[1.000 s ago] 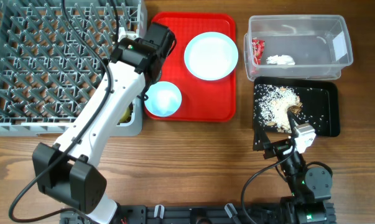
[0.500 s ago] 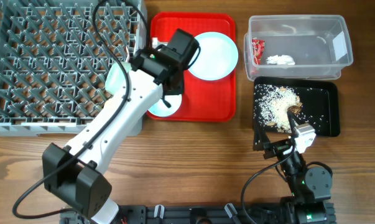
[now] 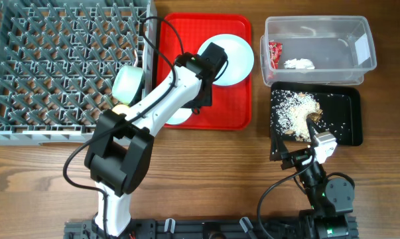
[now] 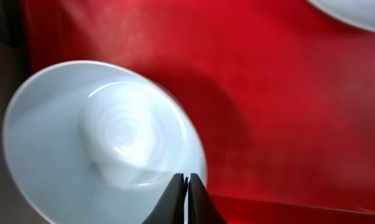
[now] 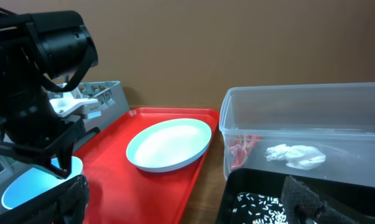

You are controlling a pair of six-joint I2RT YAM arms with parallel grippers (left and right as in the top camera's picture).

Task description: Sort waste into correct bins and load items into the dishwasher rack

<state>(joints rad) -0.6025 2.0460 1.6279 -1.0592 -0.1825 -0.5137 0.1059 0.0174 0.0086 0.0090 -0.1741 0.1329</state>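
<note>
**Left gripper [image 4: 186,186] closed at the pale blue bowl [image 4: 100,143]**

Its fingers are pressed together with nothing between them, tips over the bowl's near rim; whether they touch it cannot be told. The bowl sits on the red serving tray [image 4: 268,93], near the pale blue plate [image 3: 236,56]. A mint green bowl [image 3: 129,79] lies in the grey dishwasher rack [image 3: 54,66]. Farther off, the right gripper [image 5: 187,208] is spread wide and empty over the near end of the black tray [image 3: 342,113] of rice grains [image 3: 294,106]. Beyond it is the clear tub [image 3: 319,23], holding a red wrapper [image 3: 274,53] and a white tissue [image 3: 299,64].
</note>
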